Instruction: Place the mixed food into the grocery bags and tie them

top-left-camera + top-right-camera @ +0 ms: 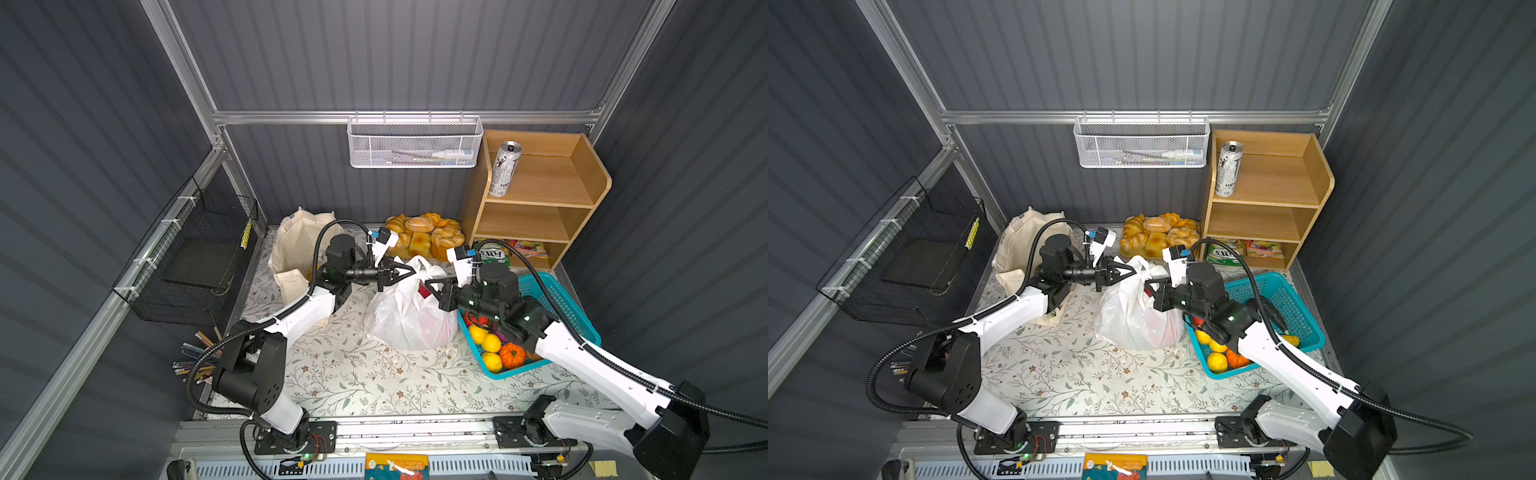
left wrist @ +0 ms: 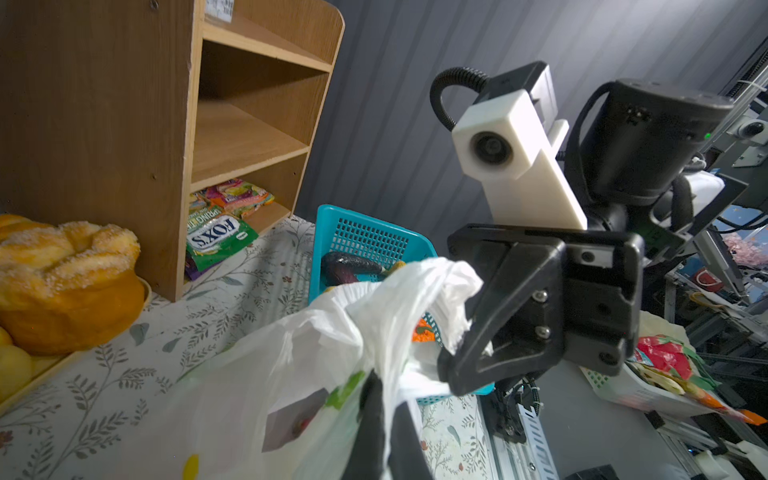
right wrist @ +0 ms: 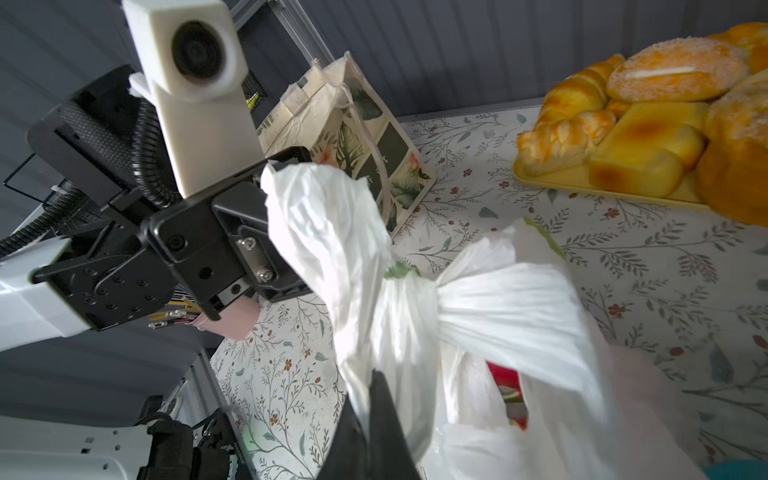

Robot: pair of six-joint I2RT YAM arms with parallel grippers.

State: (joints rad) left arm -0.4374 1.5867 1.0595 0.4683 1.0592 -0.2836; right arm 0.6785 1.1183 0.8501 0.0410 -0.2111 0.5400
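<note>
Pinches the handles of the plastic carrier bag (image 1: 403, 322) with left fingers (image 2: 370, 419) and right fingers (image 3: 376, 419), both closed tight, mid-surface between canvas tote (image 1: 295, 245) and turquoise basket (image 1: 579, 309), drink can (image 1: 504, 168) upright on the wooden shelf (image 1: 552, 178) top.

bread rolls (image 1: 424, 237) beside shelf (image 1: 540, 183); lemons (image 1: 491, 343) in basket (image 1: 561, 307)

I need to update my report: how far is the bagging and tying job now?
Done: red food sits inside the plastic bag. In hand: left gripper and right gripper both pinch its top; the knot looks unfinished. Remaining: the can stands on the shelf; the tote is untied.
</note>
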